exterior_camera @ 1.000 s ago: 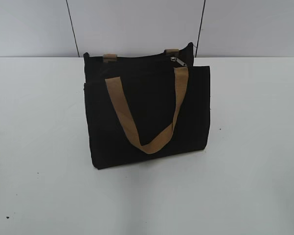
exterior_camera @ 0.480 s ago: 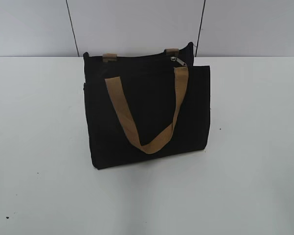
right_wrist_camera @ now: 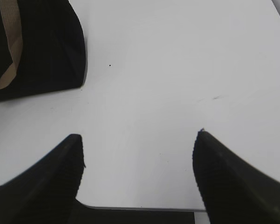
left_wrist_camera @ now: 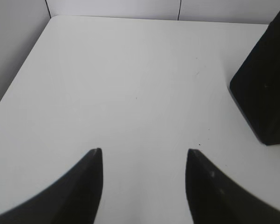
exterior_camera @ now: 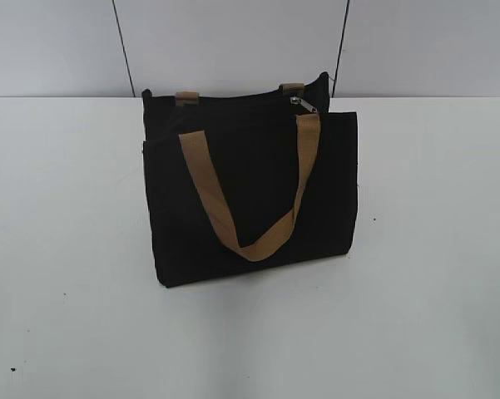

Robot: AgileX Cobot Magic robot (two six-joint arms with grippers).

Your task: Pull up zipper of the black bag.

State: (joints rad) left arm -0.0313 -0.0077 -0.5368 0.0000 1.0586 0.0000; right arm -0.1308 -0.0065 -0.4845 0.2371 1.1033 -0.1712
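Broadly, the white table is filling most of every view, and the black bag is standing upright on it near the middle of the exterior view, close to the table's far edge by the grey wall. Neither arm is showing in that view.

From the left wrist view, the bag is sitting at the right edge of the picture, ahead and to the right of the left gripper, well apart from it, with bare table lying between. That gripper's two dark fingers are standing spread wide with nothing between them.

From the right wrist view, the bag is sitting in the upper left corner, ahead and to the left of the right gripper, again well apart. Its fingers are likewise standing wide apart and holding nothing, hanging over the near edge of the table.

One tan strap handle is drooping in a V across the bag's front panel; the other is showing only as two short tan stubs along the top.

The zipper is running along the top edge, and its small silver pull tab is lying near the right end, just beside the front strap's right attachment.
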